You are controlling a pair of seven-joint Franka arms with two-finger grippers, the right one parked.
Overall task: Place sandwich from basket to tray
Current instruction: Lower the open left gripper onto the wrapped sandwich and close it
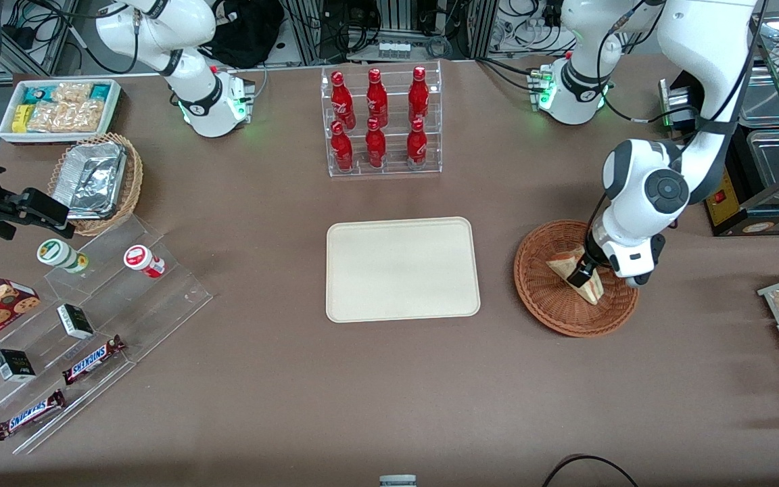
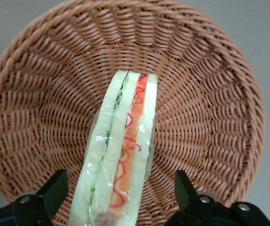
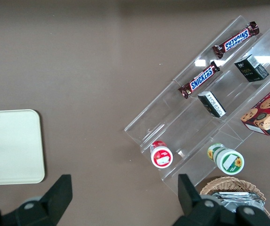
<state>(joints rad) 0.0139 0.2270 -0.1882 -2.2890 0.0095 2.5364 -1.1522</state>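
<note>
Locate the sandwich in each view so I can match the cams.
Front view: sandwich lies in the basket, toward the working arm's end of the table, with the claw down over it.
Left wrist view: sandwich seen edge-on between the open claw fingers, not yet gripped, basket beneath.
Right wrist view: not in it.
Shared landmark: the basket's woven rim, in the front and left wrist views.

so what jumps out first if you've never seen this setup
The white arm's claw hangs open over the wicker basket, fingers either side of the sandwich lying in it. Mid-table sits the bare cream tray, with a rack of red bottles farther from the front camera.
</note>
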